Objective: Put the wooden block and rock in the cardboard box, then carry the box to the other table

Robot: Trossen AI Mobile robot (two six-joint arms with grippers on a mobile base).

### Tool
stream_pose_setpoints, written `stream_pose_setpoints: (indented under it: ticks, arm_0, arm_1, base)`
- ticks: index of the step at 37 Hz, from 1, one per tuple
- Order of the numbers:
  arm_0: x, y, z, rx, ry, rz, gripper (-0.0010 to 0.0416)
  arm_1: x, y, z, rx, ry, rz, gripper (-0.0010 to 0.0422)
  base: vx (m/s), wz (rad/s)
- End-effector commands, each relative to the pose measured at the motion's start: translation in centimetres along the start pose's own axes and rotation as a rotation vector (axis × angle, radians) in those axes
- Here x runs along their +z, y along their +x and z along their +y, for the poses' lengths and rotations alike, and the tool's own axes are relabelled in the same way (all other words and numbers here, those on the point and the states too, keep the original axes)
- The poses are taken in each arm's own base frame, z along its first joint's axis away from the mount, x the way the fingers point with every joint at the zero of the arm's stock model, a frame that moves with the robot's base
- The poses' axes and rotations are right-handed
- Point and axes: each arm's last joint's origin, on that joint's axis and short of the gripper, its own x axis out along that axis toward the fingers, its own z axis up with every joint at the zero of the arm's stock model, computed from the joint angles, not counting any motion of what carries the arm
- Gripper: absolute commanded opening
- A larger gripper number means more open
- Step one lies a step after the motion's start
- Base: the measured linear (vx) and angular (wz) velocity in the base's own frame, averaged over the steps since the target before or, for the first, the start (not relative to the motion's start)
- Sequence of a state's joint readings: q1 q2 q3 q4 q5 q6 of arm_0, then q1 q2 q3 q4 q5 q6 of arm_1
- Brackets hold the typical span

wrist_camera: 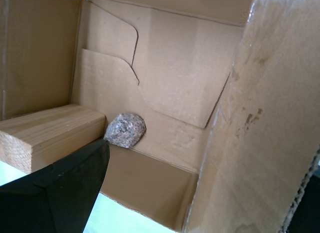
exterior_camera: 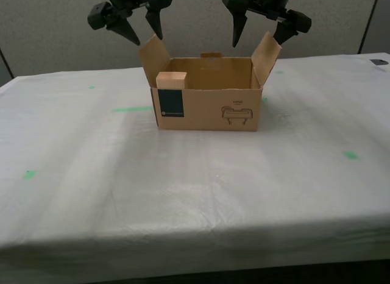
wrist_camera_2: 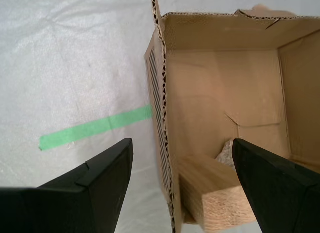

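The cardboard box (exterior_camera: 207,108) stands open on the white-covered table (exterior_camera: 183,186), toward its far side. The wooden block (exterior_camera: 171,80) leans in the box's corner at the exterior view's left, its top poking above the rim. The rock (wrist_camera: 126,129) lies on the box floor, against the block (wrist_camera: 50,133). My second gripper (exterior_camera: 146,38) is open above the flap on the exterior view's left, its fingers (wrist_camera_2: 100,178) on either side of that wall. My first gripper (exterior_camera: 257,41) is open over the opposite flap (wrist_camera: 260,118).
Green tape marks dot the cover, among them a strip (exterior_camera: 131,108) beside the box and a small one (exterior_camera: 350,155) toward the exterior view's right. A grey partition wall (exterior_camera: 195,28) rises behind the table. A small dark object (exterior_camera: 379,62) lies at the far edge.
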State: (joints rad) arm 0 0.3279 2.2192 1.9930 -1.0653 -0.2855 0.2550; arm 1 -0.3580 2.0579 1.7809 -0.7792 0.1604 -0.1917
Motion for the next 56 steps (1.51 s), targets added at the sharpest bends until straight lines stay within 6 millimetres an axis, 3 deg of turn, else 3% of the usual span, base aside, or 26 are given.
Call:
stream_pose_setpoints:
  ticks: [1, 11, 18, 31, 40, 50, 56]
  arm_0:
    - [-0.1, -0.1, 0.0, -0.004, 0.005, 0.004, 0.0392]
    - [-0.3, -0.4, 0.0, -0.008, 0.007, 0.018, 0.0391]
    - [-0.5, -1.7, 0.4, -0.003, -0.005, -0.001, 0.0392]
    - [-1.4, -6.9, 1.7, 0.023, -0.058, -0.11, 0.0392]
    - [-2.8, -11.1, 2.5, -0.014, -0.116, -0.192, 0.0391]
    - [-5.3, -16.7, 3.5, -0.002, -0.176, -0.314, 0.0392]
    - [-7.3, -18.7, 3.6, 0.003, -0.185, -0.34, 0.0392]
  arm_1:
    - [0.2, -0.3, 0.1, 0.044, 0.036, -0.042, 0.0268]
    - [0.2, -0.9, 0.1, 0.059, 0.052, -0.036, 0.0268]
    - [0.0, -1.8, -0.1, 0.058, 0.064, -0.029, 0.0268]
    - [0.3, -7.4, -1.2, 0.037, 0.081, -0.157, 0.0268]
    - [-0.4, -11.3, -1.8, 0.029, 0.089, -0.204, 0.0268]
    - [-1.7, -15.2, -2.7, 0.022, 0.114, -0.241, 0.0268]
    - [-2.5, -17.1, -3.2, 0.013, 0.121, -0.256, 0.0268]
  base:
    - [0.0, 0.0]
    - [0.0, 0.0]
    - [0.0, 0.0]
    - [0.0, 0.0]
    - [0.0, 0.0]
    - [0.0, 0.0]
    - [0.0, 0.0]
